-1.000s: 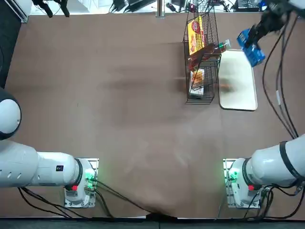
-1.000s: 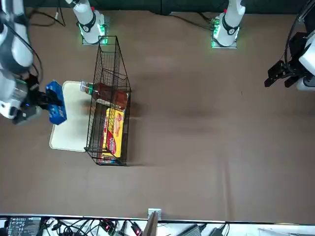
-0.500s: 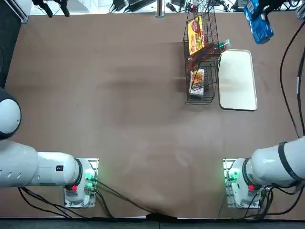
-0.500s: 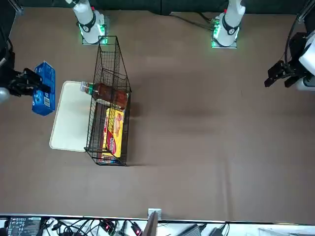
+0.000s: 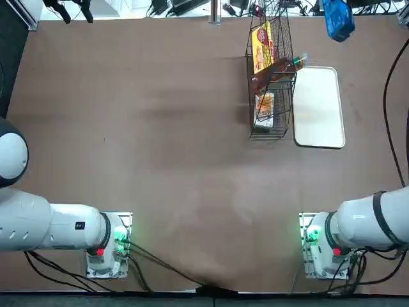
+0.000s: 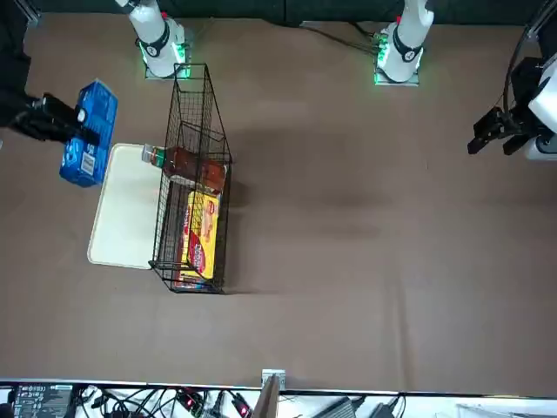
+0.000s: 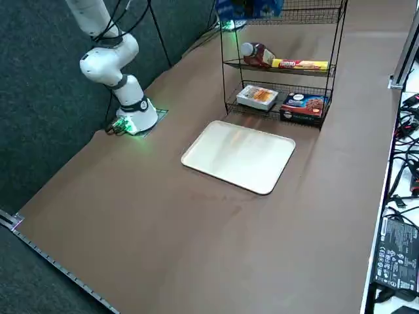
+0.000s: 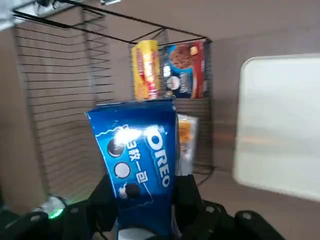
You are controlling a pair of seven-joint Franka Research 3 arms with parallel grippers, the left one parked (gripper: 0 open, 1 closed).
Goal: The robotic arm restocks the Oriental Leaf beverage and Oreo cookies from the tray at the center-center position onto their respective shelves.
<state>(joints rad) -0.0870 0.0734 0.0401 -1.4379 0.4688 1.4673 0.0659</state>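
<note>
The top view shows the robotic arm [image 5: 361,222] based at about 4 o'clock, its upper links out of frame toward 3 o'clock. The Oreo cookies [image 5: 339,20] hang at 1 o'clock, beyond the tray [image 5: 319,109], which lies beside the wire rack [image 5: 270,133]. Inside the rack, the Oriental Leaf beverage [image 5: 271,74] lies across a tier, its neck poking out toward 2 o'clock, so its restocking looks done.

In the front view, the right gripper [image 6: 83,132] reaches in from 9 o'clock, its dark wrist pointing steeply down beside the rack. That steep downward pose probably suits a shelf entered from the side, keeping the arm off the wires.

The right side view puts the blue packet near the top shelf [image 7: 298,16], at 12 o'clock; whether it touches the mesh cannot be told. The bottle lies one tier below, next to a yellow snack pack [image 7: 300,64], so the upper tier is likely the packet's place.

In the right wrist view, the fingers are closed on the packet from both sides, its printed face toward the camera. Holding it by its near end presumably leaves the far end free to enter first; next comes careful alignment, lest it snag the wire.
</note>
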